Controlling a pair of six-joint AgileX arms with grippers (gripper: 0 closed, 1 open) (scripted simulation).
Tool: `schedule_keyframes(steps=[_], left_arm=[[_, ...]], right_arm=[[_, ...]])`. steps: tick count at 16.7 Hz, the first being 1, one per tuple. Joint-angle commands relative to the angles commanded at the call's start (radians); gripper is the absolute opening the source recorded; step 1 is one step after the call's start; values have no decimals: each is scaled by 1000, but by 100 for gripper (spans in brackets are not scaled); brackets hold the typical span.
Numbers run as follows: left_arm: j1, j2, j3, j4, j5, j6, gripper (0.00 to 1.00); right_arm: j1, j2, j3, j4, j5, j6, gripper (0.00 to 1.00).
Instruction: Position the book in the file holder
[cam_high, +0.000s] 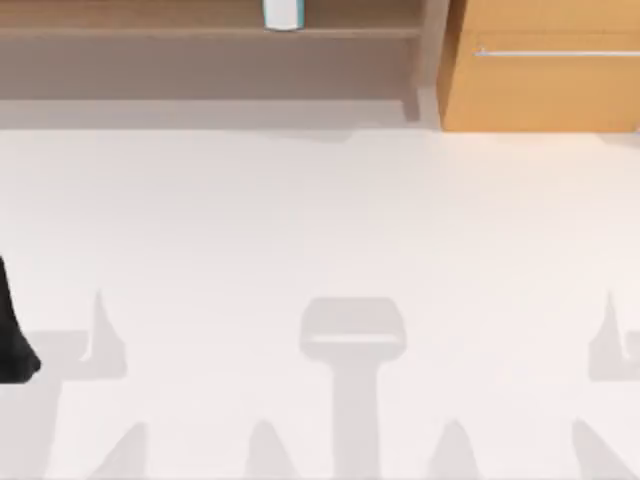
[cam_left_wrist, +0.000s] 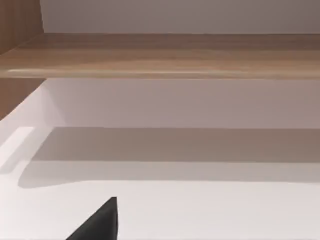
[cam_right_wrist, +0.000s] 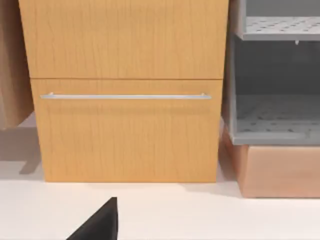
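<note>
Of the left gripper (cam_left_wrist: 97, 222) and the right gripper (cam_right_wrist: 97, 222) each wrist view catches just one dark finger tip, so I cannot tell whether either pair of fingers is wide or narrow; from above, the left arm (cam_high: 14, 330) is a dark shape cut off at the table's left edge. The white table (cam_high: 320, 230) lies open from the near edge to the far wall. The book (cam_high: 283, 14), white with a teal edge, stands on the wooden shelf (cam_high: 150, 32) at the far side, its top cut off, left of the drawer cabinet (cam_right_wrist: 125, 90) and the grey file holder (cam_right_wrist: 272, 80).
</note>
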Motion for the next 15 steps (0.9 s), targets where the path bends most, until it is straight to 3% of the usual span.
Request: schedule_keyframes(steps=[3, 7, 15], left_arm=[[0, 0, 0, 0, 0, 0, 100], [0, 0, 0, 0, 0, 0, 100], [0, 0, 0, 0, 0, 0, 100]], right_arm=[[7, 10, 10, 3, 8, 0, 100], [96, 152, 143, 39, 108, 4, 100], [406, 887, 722, 192, 447, 14, 100]])
